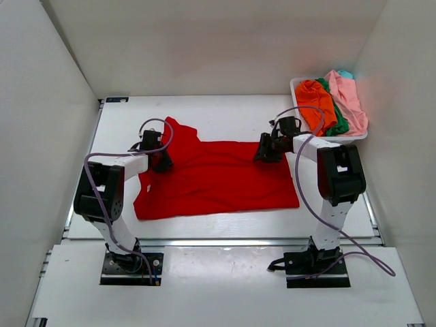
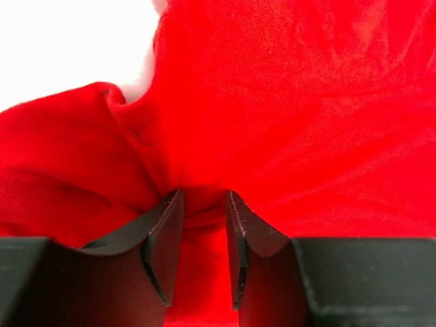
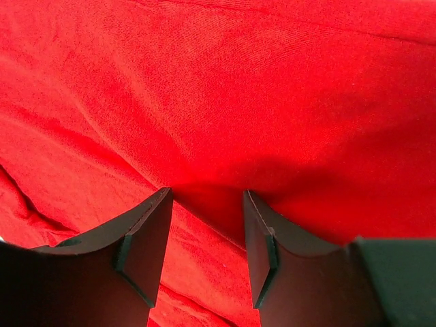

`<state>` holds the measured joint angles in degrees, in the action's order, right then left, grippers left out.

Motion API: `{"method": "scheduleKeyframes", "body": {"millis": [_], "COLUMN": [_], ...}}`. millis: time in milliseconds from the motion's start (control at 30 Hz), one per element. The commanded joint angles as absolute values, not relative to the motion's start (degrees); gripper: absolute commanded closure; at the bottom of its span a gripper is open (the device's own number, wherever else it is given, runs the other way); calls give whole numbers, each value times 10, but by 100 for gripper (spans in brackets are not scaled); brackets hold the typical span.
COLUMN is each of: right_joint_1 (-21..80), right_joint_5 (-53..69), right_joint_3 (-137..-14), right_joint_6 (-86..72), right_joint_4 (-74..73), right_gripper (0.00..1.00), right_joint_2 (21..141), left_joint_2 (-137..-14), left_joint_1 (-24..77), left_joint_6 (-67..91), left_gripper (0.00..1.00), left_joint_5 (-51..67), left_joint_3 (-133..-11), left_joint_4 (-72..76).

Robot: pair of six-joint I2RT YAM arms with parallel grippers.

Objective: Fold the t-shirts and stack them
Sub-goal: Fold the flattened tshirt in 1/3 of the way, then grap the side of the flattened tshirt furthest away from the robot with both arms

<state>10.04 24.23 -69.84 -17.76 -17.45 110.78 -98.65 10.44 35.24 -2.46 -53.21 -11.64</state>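
Red t-shirt (image 1: 218,178) spread on table (image 1: 225,116), my left pincer (image 2: 204,199) part open at its bunched cloth, my right pincer (image 3: 208,196) part open at it too

Plain bright red shirt (image 1: 218,177) on a white worktop (image 1: 225,116); white basket (image 1: 296,88) with orange shirt (image 1: 317,102), green shirt (image 1: 340,125), pink shirt (image 1: 347,95), teal shirt (image 1: 346,73).

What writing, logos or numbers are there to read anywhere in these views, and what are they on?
None can be read.
The red t-shirt is plain in all three views.
The heaped shirts in the white basket show no print.
The left arm, the right arm and the table show no legible label.
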Motion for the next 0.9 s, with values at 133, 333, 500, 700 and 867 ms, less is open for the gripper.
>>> {"method": "scheduleKeyframes", "body": {"millis": [133, 333, 500, 700, 867], "right_joint_1": [85, 70, 64, 62, 55], "right_joint_5": [217, 213, 172, 127, 127], "right_joint_3": [-749, -808, -863, -895, -883], "right_joint_6": [-126, -132, -130, -121, -120], "right_joint_4": [-228, -237, -275, -306, -301], "right_gripper": [55, 51, 49, 47, 46], "right_joint_2": [1123, 1110, 1135, 1167, 1172], "left_joint_2": [-965, -1004, -1086, -1200, -1315], "left_joint_1": [88, 78, 76, 75, 87], "left_joint_6": [324, 287, 266, 255, 239], "left_gripper": [53, 48, 45, 40, 35], "left_joint_5": [-18, -30, -53, -80, -125], "left_joint_3": [-578, -725, -837, -953, -1111], "left_joint_4": [-133, -163, -194, -236, -352]}}
